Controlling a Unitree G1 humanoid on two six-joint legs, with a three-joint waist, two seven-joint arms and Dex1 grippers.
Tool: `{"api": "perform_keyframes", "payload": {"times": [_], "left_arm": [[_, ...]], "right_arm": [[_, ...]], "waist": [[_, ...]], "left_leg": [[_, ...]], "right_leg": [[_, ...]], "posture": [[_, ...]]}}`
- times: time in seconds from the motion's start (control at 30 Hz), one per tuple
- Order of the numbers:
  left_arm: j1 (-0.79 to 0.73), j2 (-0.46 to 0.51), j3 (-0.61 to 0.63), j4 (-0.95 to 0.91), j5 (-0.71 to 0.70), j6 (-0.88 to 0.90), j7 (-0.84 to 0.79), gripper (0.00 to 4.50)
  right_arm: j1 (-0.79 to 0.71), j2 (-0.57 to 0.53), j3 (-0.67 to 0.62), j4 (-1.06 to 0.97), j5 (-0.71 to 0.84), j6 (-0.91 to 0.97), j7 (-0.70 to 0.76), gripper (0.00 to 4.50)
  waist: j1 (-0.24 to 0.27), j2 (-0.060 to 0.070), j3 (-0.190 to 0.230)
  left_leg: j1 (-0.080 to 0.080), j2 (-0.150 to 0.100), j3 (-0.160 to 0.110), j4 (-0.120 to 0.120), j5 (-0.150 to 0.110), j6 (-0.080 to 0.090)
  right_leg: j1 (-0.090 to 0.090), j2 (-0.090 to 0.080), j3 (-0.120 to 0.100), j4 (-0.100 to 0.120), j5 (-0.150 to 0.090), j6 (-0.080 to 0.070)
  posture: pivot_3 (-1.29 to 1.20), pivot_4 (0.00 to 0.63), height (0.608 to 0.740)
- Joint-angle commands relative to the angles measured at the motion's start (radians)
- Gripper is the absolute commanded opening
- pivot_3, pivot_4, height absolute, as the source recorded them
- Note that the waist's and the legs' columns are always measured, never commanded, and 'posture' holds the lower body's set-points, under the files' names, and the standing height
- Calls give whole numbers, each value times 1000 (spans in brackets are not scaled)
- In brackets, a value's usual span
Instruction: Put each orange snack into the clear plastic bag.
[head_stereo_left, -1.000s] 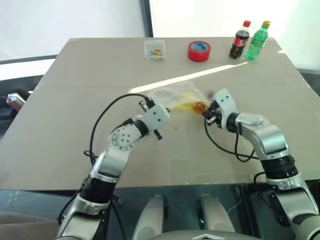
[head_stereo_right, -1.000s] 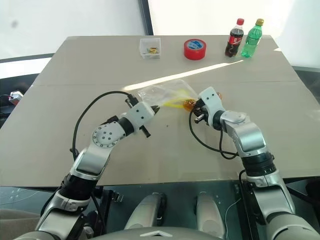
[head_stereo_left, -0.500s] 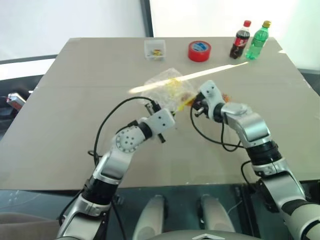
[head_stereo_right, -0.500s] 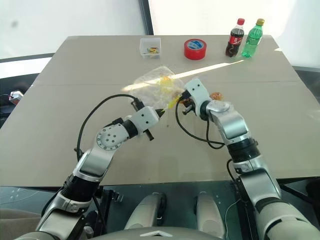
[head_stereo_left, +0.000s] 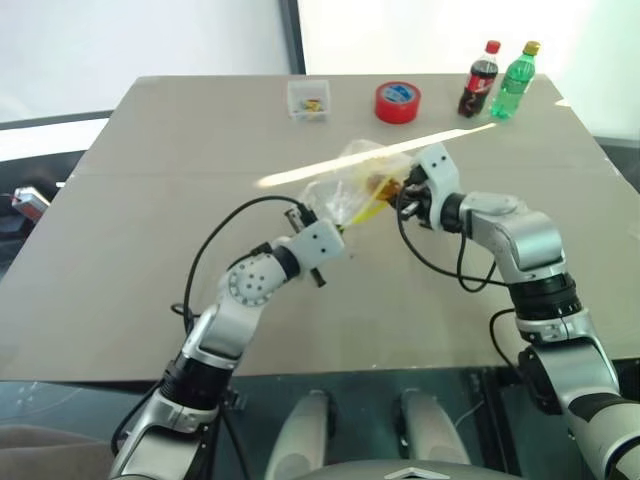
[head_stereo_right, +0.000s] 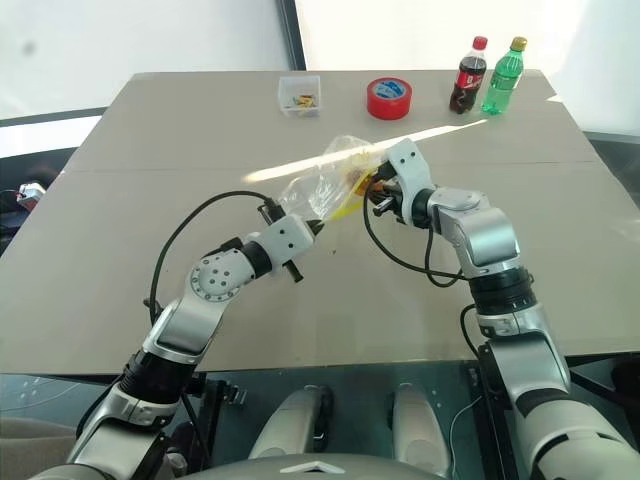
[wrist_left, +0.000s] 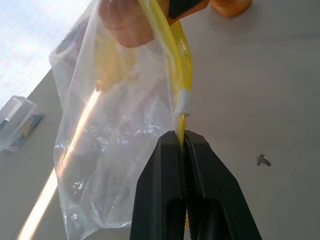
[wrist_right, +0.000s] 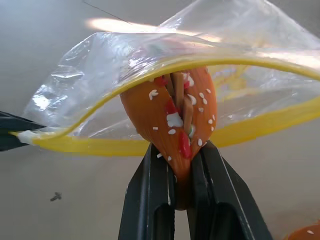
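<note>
While left jaws (wrist_left: 183, 145) clench the crinkly clear plastic bag's (wrist_left: 115, 130) yellow seal strip to hold its mouth open above the bench (head_stereo_left: 150, 200), right jaws (wrist_right: 182, 167) pinch the glossy orange oval snack (wrist_right: 172, 112) halfway in.

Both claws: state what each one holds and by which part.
Left claw pinches the clear plastic bag by its yellow seal strip. Right claw grips an orange snack by its near end, at the bag's mouth.

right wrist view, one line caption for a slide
Right gripper pushes an orange snack into the clear plastic bag's yellow-edged mouth.
</note>
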Motion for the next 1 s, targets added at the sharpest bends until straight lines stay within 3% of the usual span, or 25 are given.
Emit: {"api": "perform_keyframes", "payload": {"times": [0.03,0.5,0.7,0.77,0.83,0.87,0.9,1.0], "left_arm": [[-24,-17,3,-12,-22,-52,0,0],[-41,-46,-15,52,-24,-210,-2,0],[-20,-46,-13,63,-35,-237,-10,0],[-17,-48,-14,70,-34,-244,-8,0],[-18,-52,-10,75,-34,-246,-3,0],[-20,-55,-7,79,-34,-245,0,0],[-21,-58,-2,82,-34,-240,5,0],[-24,-63,12,101,-24,-211,29,0]], "right_arm": [[-3,20,41,-40,-12,-21,-7,36],[-57,26,121,181,-144,-234,-10,36],[-59,76,87,141,-83,-275,45,36],[-49,73,96,130,-87,-275,58,897],[-41,67,102,133,-100,-281,60,1480],[-38,66,99,132,-103,-283,58,2186],[-33,66,92,128,-104,-286,52,2606],[-9,51,42,56,-19,-192,107,2668]], "waist": [[0,0,0],[1,0,0],[-2,0,0],[-1,0,0],[0,0,0],[2,0,0],[3,0,0],[2,0,0]], "left_leg": [[0,0,0,0,0,0],[0,0,1,0,0,0],[0,0,1,0,0,0],[0,0,1,-1,0,0],[0,0,1,0,0,0],[0,0,1,0,0,0],[0,0,0,0,0,0],[0,0,0,0,0,0]], "right_leg": [[0,0,0,0,0,0],[0,0,0,0,0,0],[-1,0,1,0,0,0],[-1,0,1,0,0,0],[-1,0,1,0,0,0],[-1,0,1,0,0,0],[-1,0,0,0,0,0],[-1,0,1,0,0,0]], "posture": [[0,150,740],[0,150,740],[0,150,740],[0,150,740],[0,150,740],[0,150,740],[0,150,740],[0,150,740]]}}
